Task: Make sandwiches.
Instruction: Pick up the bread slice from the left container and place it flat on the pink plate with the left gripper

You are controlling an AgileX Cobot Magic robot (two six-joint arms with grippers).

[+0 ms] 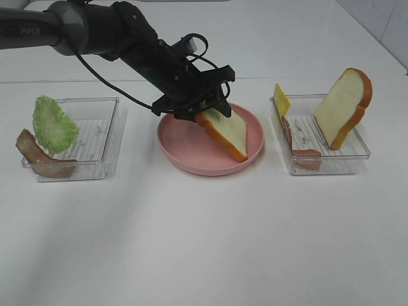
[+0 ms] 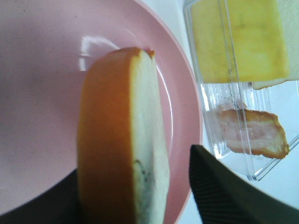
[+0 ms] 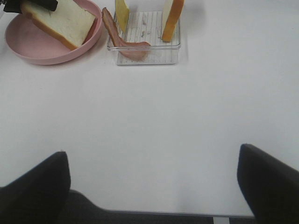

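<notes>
**Status of assembly: first step in hand**

One white bread slice with an orange-brown crust (image 1: 226, 132) is located in the round pink plate (image 1: 191, 167). It is tilted, with its lower edge resting in the plate and its upper edge between the jaws of the left gripper (image 1: 207, 109). In the left wrist view a gap is seen between one black finger (image 2: 224, 196) and the white face of the slice, so the jaws are taken as parted, not clamped. The slice is judged not yet laid flat.

The right gripper (image 3: 152, 172) hangs over the bare white table (image 1: 204, 242) with its fingers spread wide and nothing between them.

**Parts not yet placed**

- In the clear plastic tray on the right (image 1: 338, 164): the second bread slice (image 1: 344, 105), standing on edge; the yellow cheese square (image 1: 280, 101); the pink ham slice (image 1: 307, 153).
- At the clear plastic tray on the left (image 1: 118, 108): the ruffled green lettuce leaf (image 1: 54, 124) and the brown bacon strip (image 1: 38, 156), which lies over the tray's rim.

No filling has been stacked. By this reckoning the base slice is nearly down, and four fillings and the top slice are left.
</notes>
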